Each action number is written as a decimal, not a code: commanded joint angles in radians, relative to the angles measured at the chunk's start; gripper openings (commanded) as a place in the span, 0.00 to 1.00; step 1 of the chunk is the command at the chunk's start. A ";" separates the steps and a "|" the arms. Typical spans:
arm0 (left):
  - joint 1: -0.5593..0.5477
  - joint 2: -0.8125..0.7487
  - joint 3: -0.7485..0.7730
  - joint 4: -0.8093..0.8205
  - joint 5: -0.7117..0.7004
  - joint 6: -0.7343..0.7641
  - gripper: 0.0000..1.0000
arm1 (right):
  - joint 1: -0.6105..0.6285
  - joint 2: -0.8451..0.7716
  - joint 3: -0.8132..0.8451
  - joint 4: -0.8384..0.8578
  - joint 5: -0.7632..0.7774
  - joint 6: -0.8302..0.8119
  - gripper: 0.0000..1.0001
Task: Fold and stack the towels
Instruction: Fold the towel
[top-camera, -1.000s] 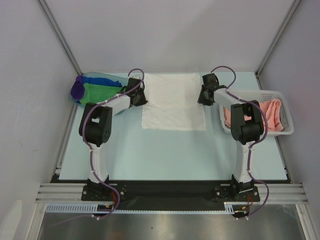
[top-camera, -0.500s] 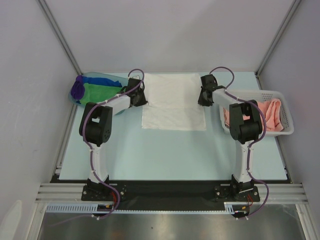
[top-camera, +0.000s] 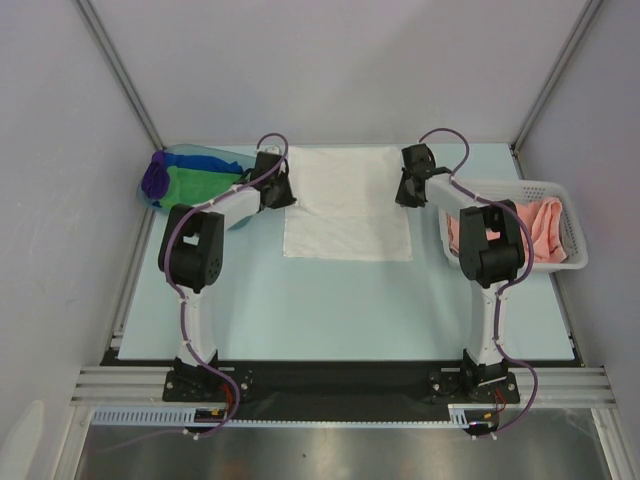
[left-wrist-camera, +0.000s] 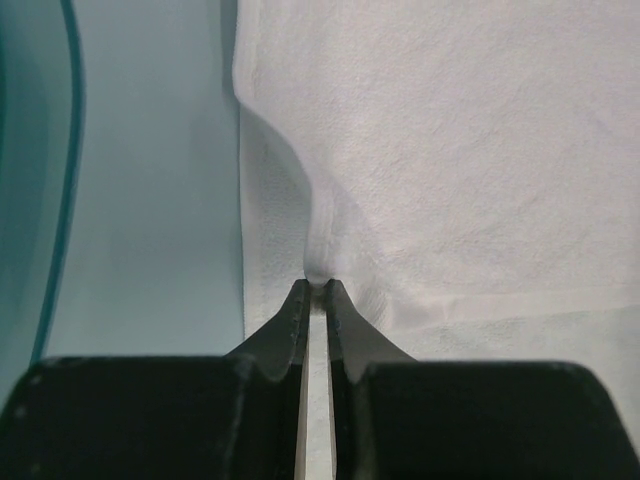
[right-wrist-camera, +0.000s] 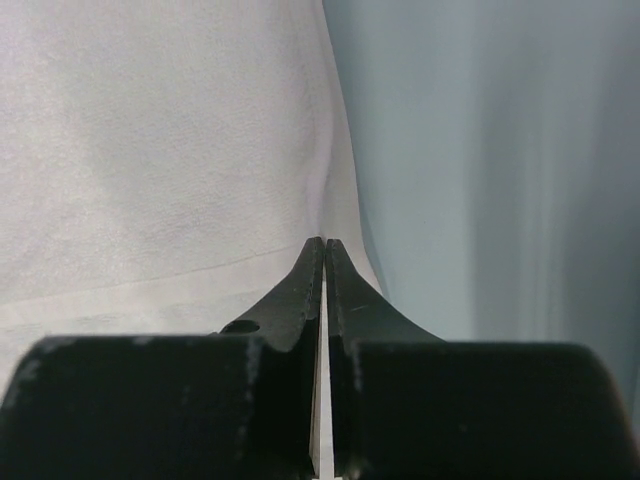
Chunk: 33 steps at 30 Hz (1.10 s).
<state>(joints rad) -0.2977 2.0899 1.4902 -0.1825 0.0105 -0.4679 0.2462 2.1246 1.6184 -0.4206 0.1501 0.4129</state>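
**Both Grippers Pinched on Opposite Towel Edges**

The left gripper (left-wrist-camera: 318, 287) tips are closed on a ruck at the left edge of the white towel (top-camera: 347, 205); the right gripper (right-wrist-camera: 325, 243) tips meet on its right edge. The towel lies flat on the table (top-camera: 330, 310) between the arms, each gripping its nearer side.

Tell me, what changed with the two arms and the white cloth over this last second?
The right gripper closed its fingers on the right edge of the white towel and crept slightly toward the far side of the table. The left gripper kept its pinch on the towel's left edge. The towel itself, the blue tub and the white basket stayed where they were.
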 joint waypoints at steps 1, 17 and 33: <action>0.006 -0.025 0.047 0.003 0.020 0.025 0.00 | -0.005 -0.032 0.044 -0.007 0.014 -0.016 0.00; 0.008 -0.108 -0.004 0.001 0.016 0.026 0.00 | -0.022 -0.120 0.015 -0.012 -0.001 -0.017 0.00; 0.008 -0.208 -0.030 -0.014 0.029 0.026 0.00 | -0.024 -0.207 0.005 -0.030 -0.006 -0.016 0.00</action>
<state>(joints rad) -0.2977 1.9652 1.4605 -0.2012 0.0303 -0.4610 0.2268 1.9923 1.6176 -0.4408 0.1417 0.4088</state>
